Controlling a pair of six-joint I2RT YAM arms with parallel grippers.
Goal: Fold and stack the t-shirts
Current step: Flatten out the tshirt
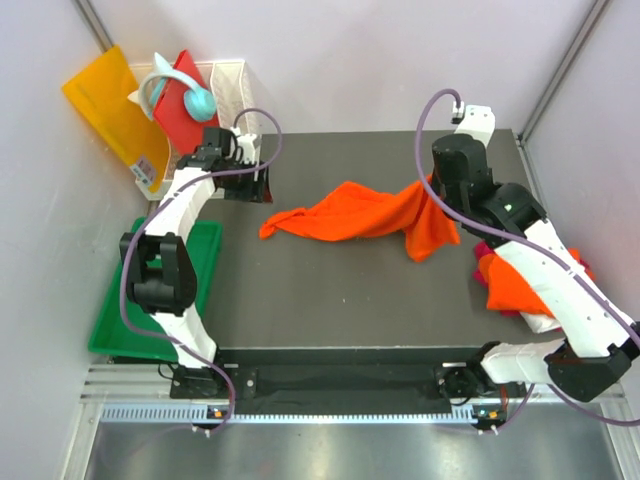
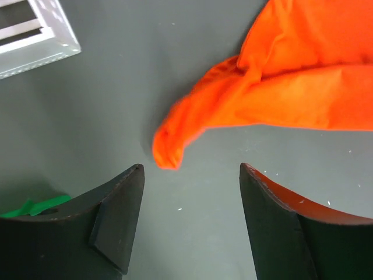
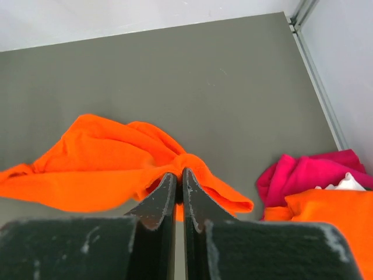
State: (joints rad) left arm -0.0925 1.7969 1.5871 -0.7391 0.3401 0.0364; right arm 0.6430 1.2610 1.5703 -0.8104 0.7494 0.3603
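Crumpled soft orange t-shirt (image 1: 360, 215), long axis hand to hand.
Right hand (image 3: 179, 173) pinches one end; left hand (image 2: 191, 169) spread.

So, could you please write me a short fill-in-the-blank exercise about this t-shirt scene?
1. The right gripper is ____ on the orange t-shirt.
2. The left gripper stands ____, holding nothing.
3. The magenta t-shirt lies beside the ____ arm.
4. The tray beside the left arm is coloured ____.
Missing words: shut; open; right; green.
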